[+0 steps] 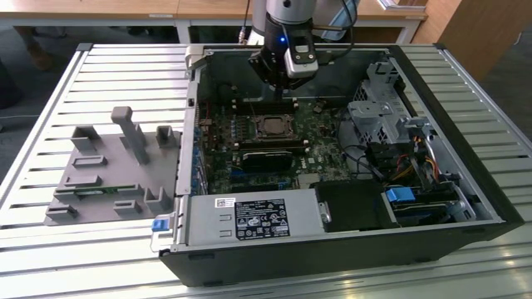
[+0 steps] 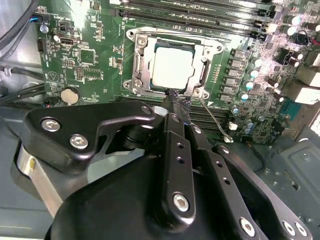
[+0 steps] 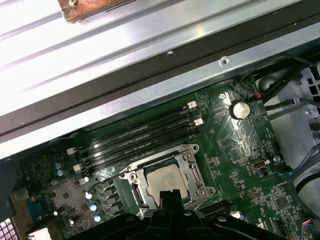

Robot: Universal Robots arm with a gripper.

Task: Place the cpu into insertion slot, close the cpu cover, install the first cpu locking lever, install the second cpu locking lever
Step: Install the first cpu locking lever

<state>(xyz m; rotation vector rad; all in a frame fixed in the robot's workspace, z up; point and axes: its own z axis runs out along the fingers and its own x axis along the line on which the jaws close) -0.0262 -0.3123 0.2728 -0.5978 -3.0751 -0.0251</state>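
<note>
The cpu [image 2: 172, 67] lies flat in the insertion slot [image 1: 272, 126] on the green motherboard, its silver top showing in both wrist views [image 3: 162, 179]. The cpu cover [image 2: 138, 60] lies down around it as a silver frame. A thin wire locking lever [image 2: 216, 121] sticks out loose from one corner of the socket, also seen as a wire [image 3: 107, 175] beside the frame. My gripper [image 2: 175, 102] hovers just above the socket's edge with its black fingers together and nothing between them. It hangs inside the open case [image 1: 283, 93].
Long black memory slots [image 3: 135, 135] run on either side of the socket. A black block [image 1: 266, 159] lies in front of the socket, a power supply [image 1: 249, 218] by the case's front wall, and a drive cage with cables [image 1: 382, 118] on the exterior view's right. A grey fixture [image 1: 108, 168] sits on the slatted table.
</note>
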